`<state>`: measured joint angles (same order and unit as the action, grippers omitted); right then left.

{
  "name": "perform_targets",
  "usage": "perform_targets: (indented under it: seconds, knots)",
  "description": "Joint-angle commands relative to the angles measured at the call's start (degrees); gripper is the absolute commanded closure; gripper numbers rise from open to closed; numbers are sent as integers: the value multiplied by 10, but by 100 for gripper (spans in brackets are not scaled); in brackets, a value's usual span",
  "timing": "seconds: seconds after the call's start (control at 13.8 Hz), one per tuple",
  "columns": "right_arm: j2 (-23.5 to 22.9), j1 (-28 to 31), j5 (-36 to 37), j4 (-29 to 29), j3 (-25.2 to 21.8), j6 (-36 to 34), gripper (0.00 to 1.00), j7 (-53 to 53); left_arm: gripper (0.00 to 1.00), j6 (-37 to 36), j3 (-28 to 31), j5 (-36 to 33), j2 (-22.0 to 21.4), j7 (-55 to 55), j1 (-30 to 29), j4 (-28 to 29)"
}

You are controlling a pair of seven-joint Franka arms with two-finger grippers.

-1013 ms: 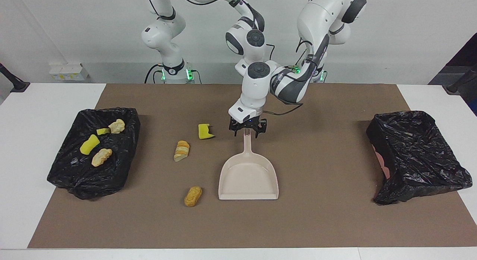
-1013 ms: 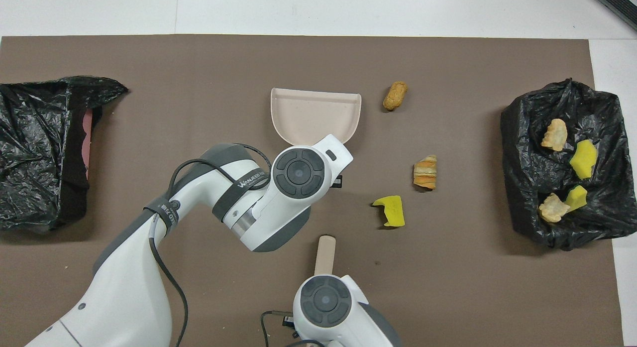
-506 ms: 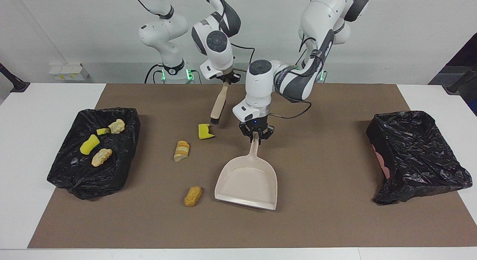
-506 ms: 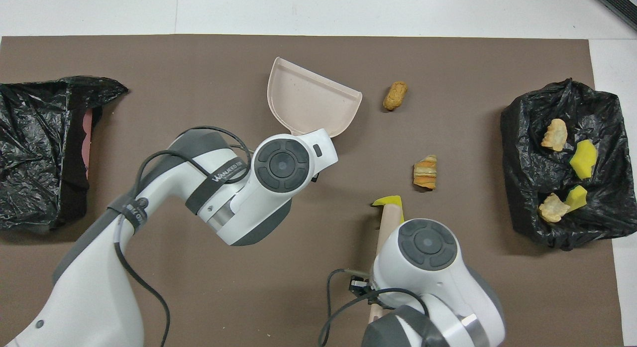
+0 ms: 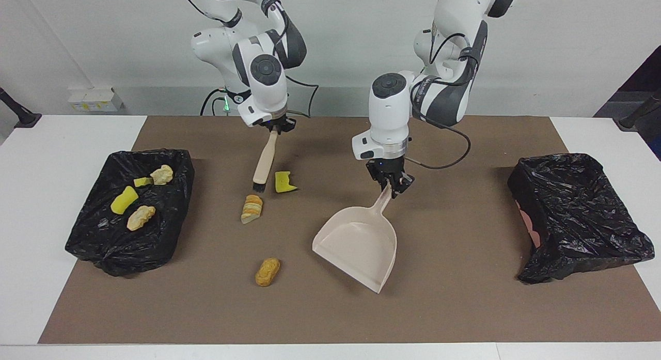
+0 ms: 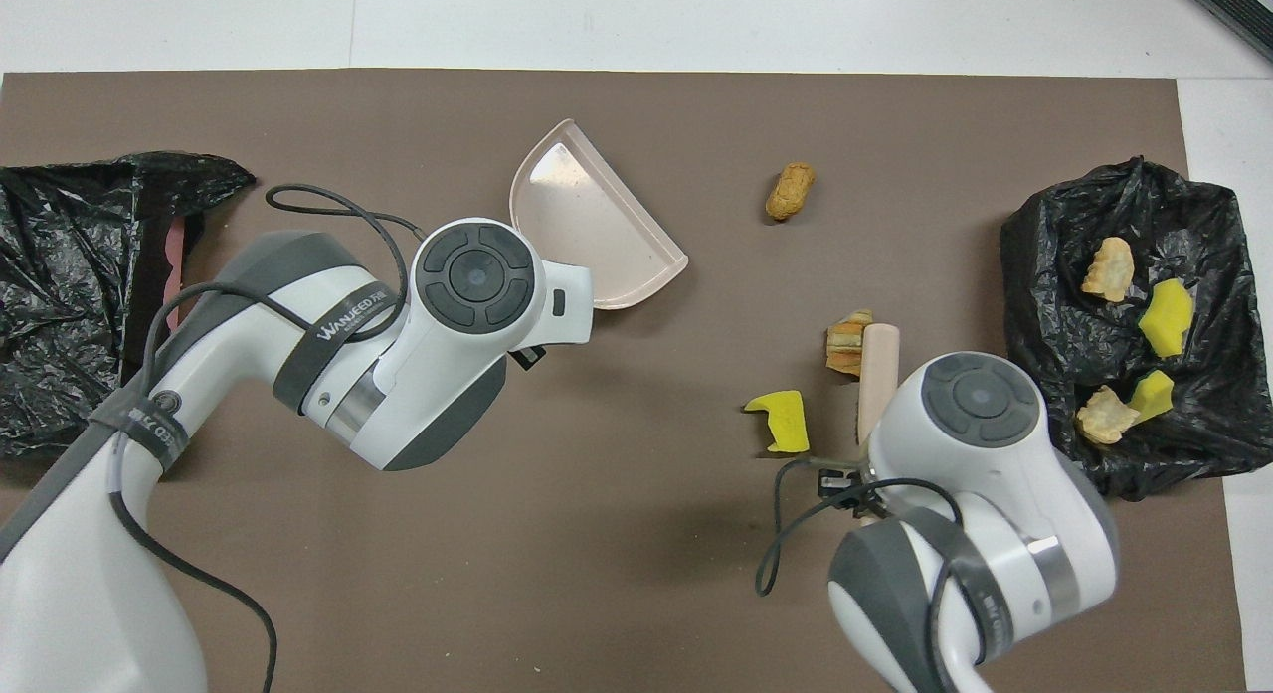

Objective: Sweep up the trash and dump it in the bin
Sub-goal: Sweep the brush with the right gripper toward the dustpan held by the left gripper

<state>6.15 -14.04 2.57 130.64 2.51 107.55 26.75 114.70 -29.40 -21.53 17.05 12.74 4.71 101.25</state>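
Trash lay in two lots on the brown mat (image 5: pixel 465 308): four scraps already in the black-lined bin (image 5: pixel 93 241) at the right arm's end of the tabletop, three loose on the mat between that bin and the dustpan (image 5: pixel 361 244). The loose ones were a yellow sponge chunk (image 5: pixel 284 182), a striped bread lump (image 5: pixel 251 209) just farther from the robots, and a tan lump (image 5: pixel 267 271) farthest out.

Right gripper (image 5: pixel 274 128) had its fingers pinched on the handle of the brush (image 5: pixel 264 161), which hung steeply with its black bristles low by the striped lump, on the side toward the scrap-filled bin, seemingly placed to push it toward the pan. Left gripper (image 5: pixel 391 185) had its fingers clamped on the dustpan's handle, the pan angled with its open mouth turned toward the loose scraps, I'd guess to receive them. A second lined bin (image 5: pixel 578 215) sat at the left arm's end, nothing visible in it.
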Motion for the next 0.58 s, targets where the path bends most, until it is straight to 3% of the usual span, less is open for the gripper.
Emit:
perform_targets:
  seconds: [0.0, 0.29, 0.51]
  knots:
    - [-13, 55, 22, -4, 8, 34, 100, -94, 100, -7, 0, 24, -20, 132, -16, 24]
    - [-27, 64, 15, 4, 9, 48, 100, -165, 100, 12, 0, 27, -67, 208, -26, 103]
    - [-32, 61, 7, 35, 10, 60, 100, -202, 100, 25, -2, 27, -76, 206, -19, 139]
